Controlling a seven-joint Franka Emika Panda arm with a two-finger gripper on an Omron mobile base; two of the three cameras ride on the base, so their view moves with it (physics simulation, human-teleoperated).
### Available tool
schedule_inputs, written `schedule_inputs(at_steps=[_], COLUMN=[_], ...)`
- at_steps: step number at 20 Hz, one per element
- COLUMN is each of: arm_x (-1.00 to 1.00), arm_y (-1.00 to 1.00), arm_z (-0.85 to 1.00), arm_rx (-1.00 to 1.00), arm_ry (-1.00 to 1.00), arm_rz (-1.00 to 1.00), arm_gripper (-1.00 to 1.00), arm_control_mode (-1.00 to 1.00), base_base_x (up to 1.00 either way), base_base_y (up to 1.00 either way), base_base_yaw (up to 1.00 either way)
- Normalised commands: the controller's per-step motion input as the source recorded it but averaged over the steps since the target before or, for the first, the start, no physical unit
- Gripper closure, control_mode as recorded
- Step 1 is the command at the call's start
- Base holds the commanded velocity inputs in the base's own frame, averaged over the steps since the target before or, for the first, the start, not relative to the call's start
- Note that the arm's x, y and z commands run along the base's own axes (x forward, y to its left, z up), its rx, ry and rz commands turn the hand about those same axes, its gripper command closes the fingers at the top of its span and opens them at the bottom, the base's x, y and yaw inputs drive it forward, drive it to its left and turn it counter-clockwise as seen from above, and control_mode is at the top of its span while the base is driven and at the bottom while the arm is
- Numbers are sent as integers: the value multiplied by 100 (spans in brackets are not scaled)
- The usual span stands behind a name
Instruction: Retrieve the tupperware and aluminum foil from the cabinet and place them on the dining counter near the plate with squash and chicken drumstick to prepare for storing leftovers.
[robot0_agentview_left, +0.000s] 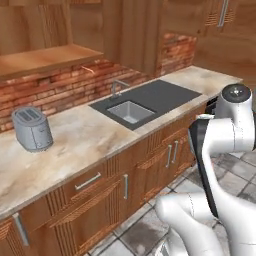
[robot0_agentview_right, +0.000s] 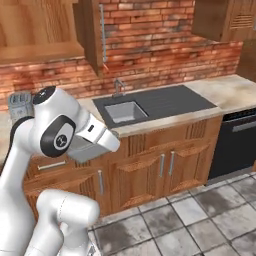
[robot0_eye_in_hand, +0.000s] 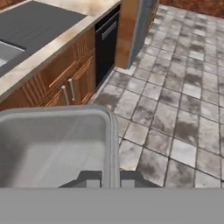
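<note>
With the gripper clamped on one wall of the tupperware, fingertips pinched either side of the rim, tub's open hollow spread to one side of the fingers. Beyond the fingertips, grey floor tiles, base cabinets and black dishwasher. From the right base view, grey tub tucked under the hand, probably tilted. Toaster well apart, on the wall counter by the sink.

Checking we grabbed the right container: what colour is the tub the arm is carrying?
Plain grey; the tupperware shows best in the hand view.
</note>
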Motion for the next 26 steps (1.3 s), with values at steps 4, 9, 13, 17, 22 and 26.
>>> schedule_inputs(at_steps=[4,9,13,17,22,26], arm_x=[0,0,0,0,0,0], arm_y=[0,0,0,0,0,0], arm_z=[0,0,0,0,0,0], arm_rx=[0,0,0,0,0,0], arm_ry=[0,0,0,0,0,0], arm_rz=[0,0,0,0,0,0], arm_gripper=[100,100,100,100,100,100], arm_control_mode=[100,100,100,100,100,100], base_base_x=[29,50,51,56,73,99], base_base_y=[-44,-41,-36,-29,-10,0], base_base_yaw=[-68,-60,-60,-61,-56,-46])
